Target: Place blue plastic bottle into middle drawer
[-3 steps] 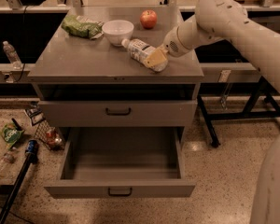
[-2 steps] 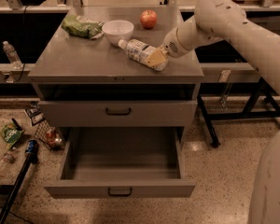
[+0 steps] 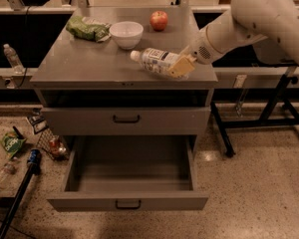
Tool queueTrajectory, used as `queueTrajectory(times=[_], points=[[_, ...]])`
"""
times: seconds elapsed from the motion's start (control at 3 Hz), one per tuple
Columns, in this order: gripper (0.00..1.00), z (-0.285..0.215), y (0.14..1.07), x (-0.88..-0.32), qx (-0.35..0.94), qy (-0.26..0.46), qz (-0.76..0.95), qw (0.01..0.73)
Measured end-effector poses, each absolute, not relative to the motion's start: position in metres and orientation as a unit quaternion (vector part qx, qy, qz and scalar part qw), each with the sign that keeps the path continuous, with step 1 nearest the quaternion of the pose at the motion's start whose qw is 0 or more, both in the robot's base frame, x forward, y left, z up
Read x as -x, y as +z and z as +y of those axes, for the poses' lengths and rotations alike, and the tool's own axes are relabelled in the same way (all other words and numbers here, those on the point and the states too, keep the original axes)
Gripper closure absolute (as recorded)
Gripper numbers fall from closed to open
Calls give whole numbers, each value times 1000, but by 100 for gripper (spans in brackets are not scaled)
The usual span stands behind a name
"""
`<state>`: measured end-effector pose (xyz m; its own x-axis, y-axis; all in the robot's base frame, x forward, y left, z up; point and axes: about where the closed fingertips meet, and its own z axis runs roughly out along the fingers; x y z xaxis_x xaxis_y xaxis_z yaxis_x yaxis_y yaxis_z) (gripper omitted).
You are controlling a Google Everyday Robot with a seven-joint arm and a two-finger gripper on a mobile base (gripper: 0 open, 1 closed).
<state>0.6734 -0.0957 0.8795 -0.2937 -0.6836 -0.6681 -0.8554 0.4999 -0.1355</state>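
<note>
Right of frame centre, on counter [image 3: 89,66]: blue plastic bottle [image 3: 154,59] lying, cap toward upper left, tool [image 3: 182,66] clamped on its base end. White bowl [image 3: 127,34], apple [image 3: 159,20], green bag [image 3: 87,28] farther up frame. Middle drawer [image 3: 127,201] pulled open, lower frame. Label print unreadable.

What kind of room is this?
Probably a robot test lab: a grey metal cabinet with its lower drawer open, metal-framed benches behind, and the robot's hand at a bottle on top.

Countertop [image 3: 84,66] bears bowl [image 3: 127,34], apple [image 3: 159,20], bag [image 3: 88,29], bottle [image 3: 153,59] (gripper [image 3: 182,66] at bottle).
</note>
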Motion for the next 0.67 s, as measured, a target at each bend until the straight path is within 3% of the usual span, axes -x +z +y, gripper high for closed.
queueTrajectory(times=[0.67], points=[[100, -98, 881, -575, 577, 84, 739, 337]])
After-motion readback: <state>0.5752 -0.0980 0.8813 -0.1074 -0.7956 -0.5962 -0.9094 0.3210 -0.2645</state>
